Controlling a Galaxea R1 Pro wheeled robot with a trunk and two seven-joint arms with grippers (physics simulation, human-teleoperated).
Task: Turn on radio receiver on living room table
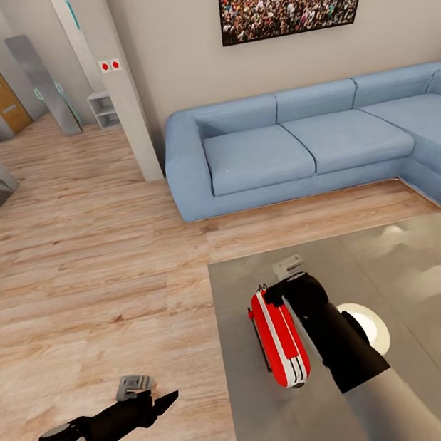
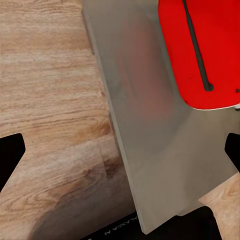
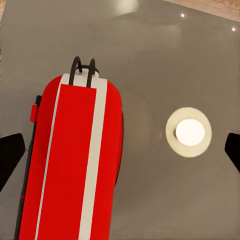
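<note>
Living room: blue sofa [image 1: 308,140] against the far wall, plank floor [image 1: 92,272] between it and you.

Counter [image 1: 433,357]: glossy grey top, reflective, likely low friction. Anything pushed sideways on it will probably slide rather than stay put.

Radio receiver [image 1: 279,337]: red box with white stripes, sitting on the counter near its left edge, directly under and just left of your right gripper [image 3: 120,150]. In the right wrist view it lies below the open fingers, thin wire handle [image 3: 83,70] at the far end, dark dial edge bulging on the side toward the white disc [image 3: 189,132]. The disc rests on the counter to the other side of that gripper, apart from the radio.

Handling judgement: rigid shell, probably light, smooth faces. The wire handle is thin and may flex; do not take hold there. If you need to brace it, close across the narrow body between the two broad faces. The switch needs a press, not a lift; keep force low so the box does not skate.

Right gripper: fingers spread wide, holding nothing.

Left gripper [image 1: 162,403]: out over the floor, well left of the counter edge; in its wrist view fingertips stand wide apart, empty.
</note>
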